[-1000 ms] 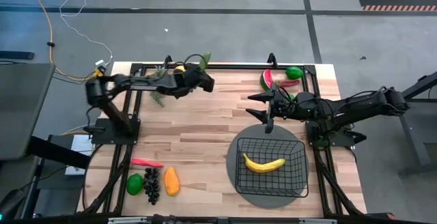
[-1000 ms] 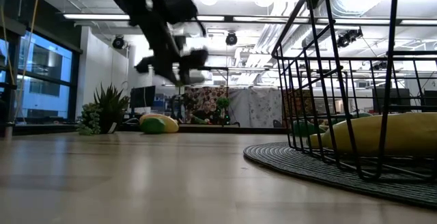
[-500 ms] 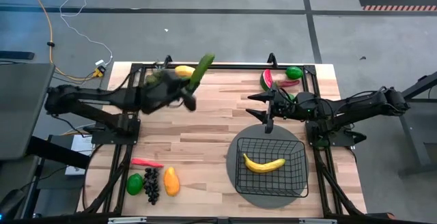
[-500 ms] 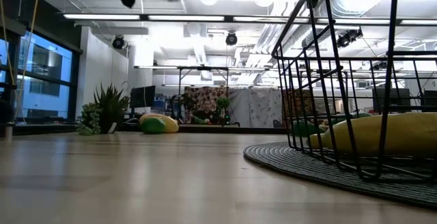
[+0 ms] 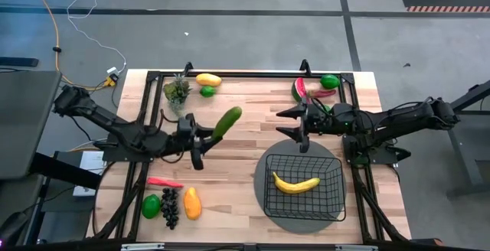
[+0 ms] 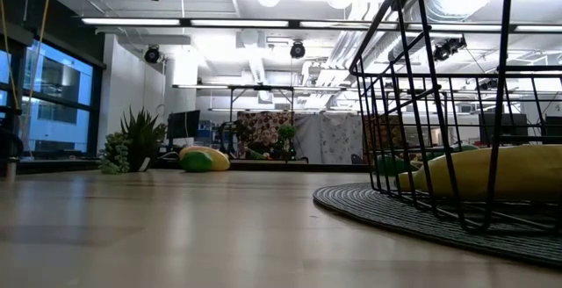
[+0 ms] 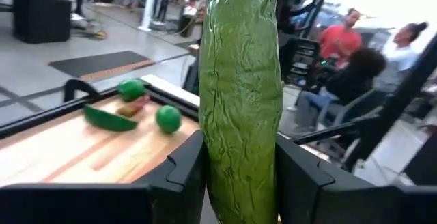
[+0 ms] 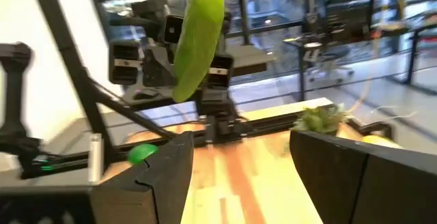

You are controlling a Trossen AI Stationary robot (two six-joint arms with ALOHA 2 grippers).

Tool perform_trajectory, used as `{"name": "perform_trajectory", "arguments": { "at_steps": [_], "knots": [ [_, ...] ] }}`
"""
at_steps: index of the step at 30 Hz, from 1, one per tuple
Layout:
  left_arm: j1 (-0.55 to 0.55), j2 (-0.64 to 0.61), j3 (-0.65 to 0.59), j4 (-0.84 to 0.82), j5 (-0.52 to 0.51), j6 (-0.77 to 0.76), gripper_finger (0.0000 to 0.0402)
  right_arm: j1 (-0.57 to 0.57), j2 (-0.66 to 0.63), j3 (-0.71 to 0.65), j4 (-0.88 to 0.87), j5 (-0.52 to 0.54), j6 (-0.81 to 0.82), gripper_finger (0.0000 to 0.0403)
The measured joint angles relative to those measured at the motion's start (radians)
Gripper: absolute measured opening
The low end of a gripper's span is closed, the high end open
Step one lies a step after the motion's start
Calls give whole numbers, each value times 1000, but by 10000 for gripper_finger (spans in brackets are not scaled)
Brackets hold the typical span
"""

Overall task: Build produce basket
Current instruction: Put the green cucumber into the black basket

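My left gripper (image 5: 207, 133) hangs over the middle-left of the table, shut on a green cucumber (image 5: 228, 120) that is lifted clear. The black wire basket (image 5: 302, 182) stands on a round grey mat (image 5: 264, 205) at the near right, with a yellow banana (image 5: 296, 183) lying on its floor. My right gripper (image 5: 289, 122) waits open beyond the basket's far edge with nothing between its fingers (image 8: 164, 176). The right wrist view shows the cucumber (image 8: 198, 39) sticking up from the other arm. My left gripper pinches the cucumber's lower part (image 7: 239, 183) between its two fingers (image 7: 188, 176), one on each side. The fingers come level from the table's left. The cucumber sticks out past them, slanting up toward the far right, clear of the table.
At the far right lie a watermelon slice (image 5: 300, 89), a lime (image 5: 329, 81) and a red chili (image 5: 323, 92). At the far left are a yellow fruit (image 5: 207, 79), a lime (image 5: 207, 91) and a leafy piece (image 5: 178, 92). Near left: chili (image 5: 164, 182), lime (image 5: 151, 205), grapes (image 5: 170, 207), mango (image 5: 192, 203).
My left gripper has lifted the cucumber from the far-left group and swung toward the table's near edge and middle. It has tipped from pointing down to level. The cucumber hangs clear of the table.
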Motion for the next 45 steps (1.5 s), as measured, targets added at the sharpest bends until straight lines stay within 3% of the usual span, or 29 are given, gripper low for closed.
{"name": "perform_trajectory", "arguments": {
  "at_steps": [9,25,37,45],
  "knots": [
    [10,6,-1,0,5,125,123,0,0,0,0,-55,25,224],
    [87,6,-1,0,169,146,123,0,0,0,0,-55,22,224],
    [88,6,-1,-2,168,157,123,0,0,0,0,-55,24,224],
    [89,6,-1,-9,166,157,123,0,0,0,7,-2,128,224]
  ]
}}
